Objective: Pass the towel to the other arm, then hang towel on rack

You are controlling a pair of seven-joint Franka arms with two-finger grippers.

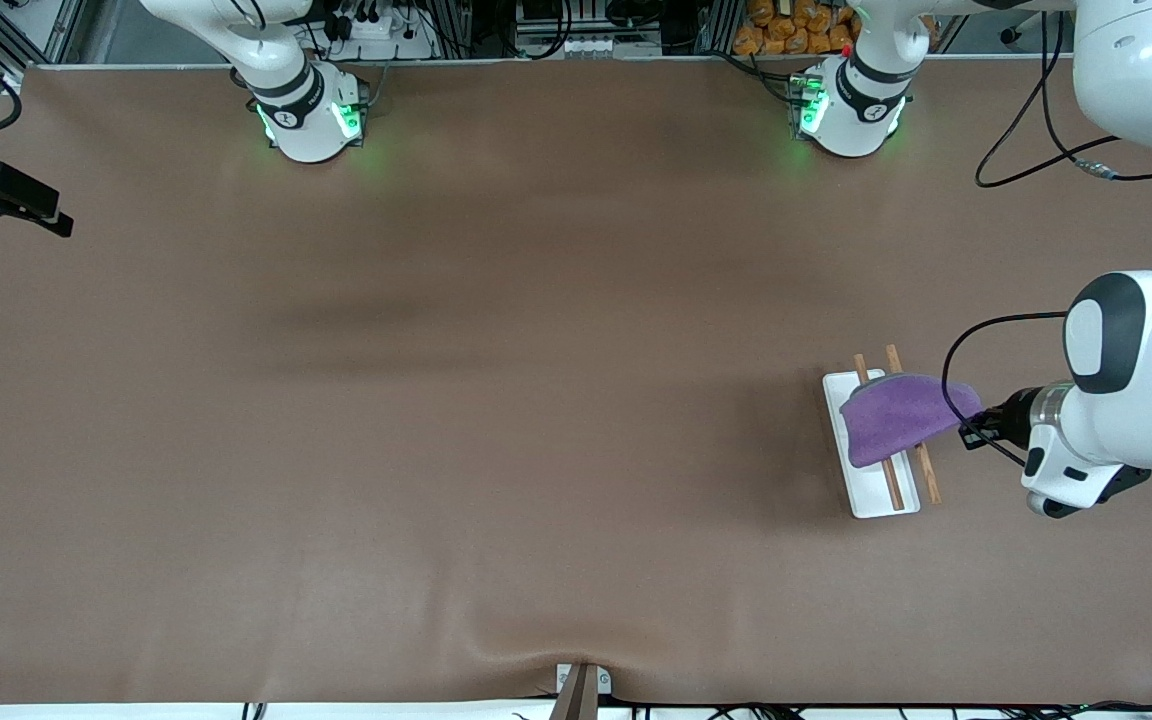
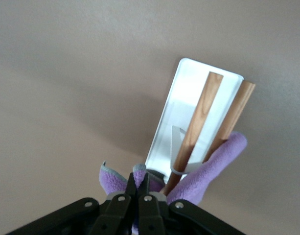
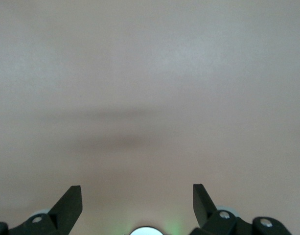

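We see the towel (image 1: pixel 894 418) draped over the two wooden rods of the rack (image 1: pixel 861 492), which stands on the counter (image 1: pixel 496 420) toward the left arm's end. The left gripper (image 1: pixel 972 431) is over the rack's edge, its fingers (image 2: pixel 131 188) pinched tight on a corner of the towel. The right gripper (image 3: pixel 137 203) waits with its fingers spread wide over bare counter, holding nothing.

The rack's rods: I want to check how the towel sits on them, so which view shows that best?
The front view: the towel drapes across both rods of the rack, its edge pinched by the left gripper. The left wrist view shows the rods from one end, the towel mostly hidden. The right wrist view shows only bare table.
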